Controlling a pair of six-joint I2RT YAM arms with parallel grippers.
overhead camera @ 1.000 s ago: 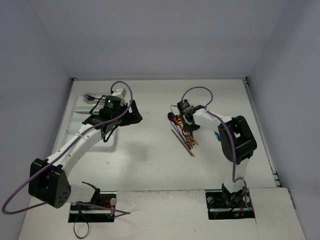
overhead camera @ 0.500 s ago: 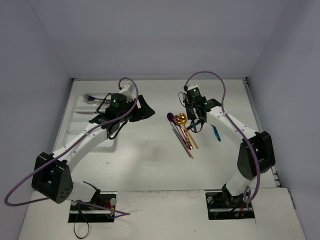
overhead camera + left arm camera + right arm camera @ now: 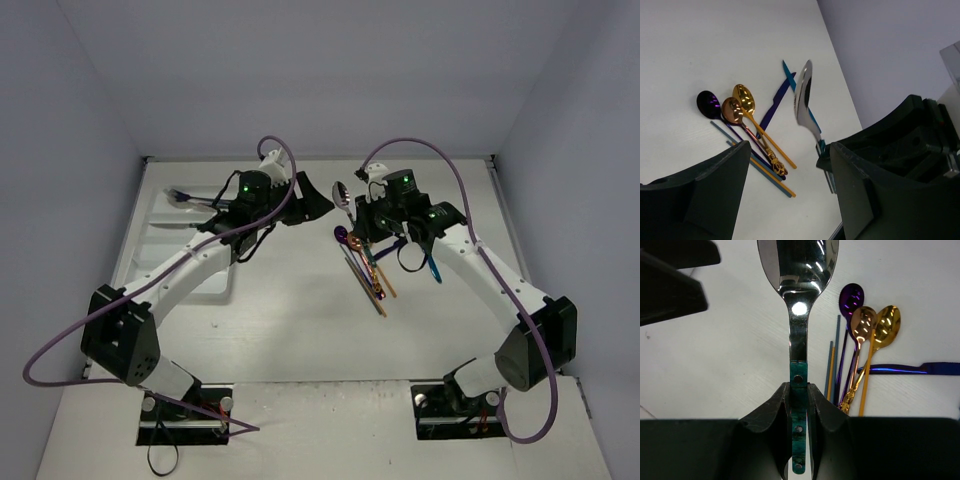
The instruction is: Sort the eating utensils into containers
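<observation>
My right gripper (image 3: pixel 798 407) is shut on the teal handle of a silver spoon (image 3: pixel 797 270) and holds it above the table, bowl pointing away. In the top view the spoon (image 3: pixel 341 192) hangs between the two grippers. My left gripper (image 3: pixel 790 192) is open and empty, its jaws wide apart, facing the spoon (image 3: pixel 802 95) from close by; it also shows in the top view (image 3: pixel 310 200). On the table lie a purple spoon (image 3: pixel 851 295), a rose-gold spoon (image 3: pixel 862 320), a gold spoon (image 3: pixel 888 322), a blue knife (image 3: pixel 920 368) and thin sticks. The white tray (image 3: pixel 160 245) lies at the left.
The loose pile of utensils (image 3: pixel 365 265) lies at mid table under my right arm, with a teal piece (image 3: pixel 434 268) at its right. A dark utensil (image 3: pixel 188 197) lies at the tray's far end. Grey walls close in the back and sides.
</observation>
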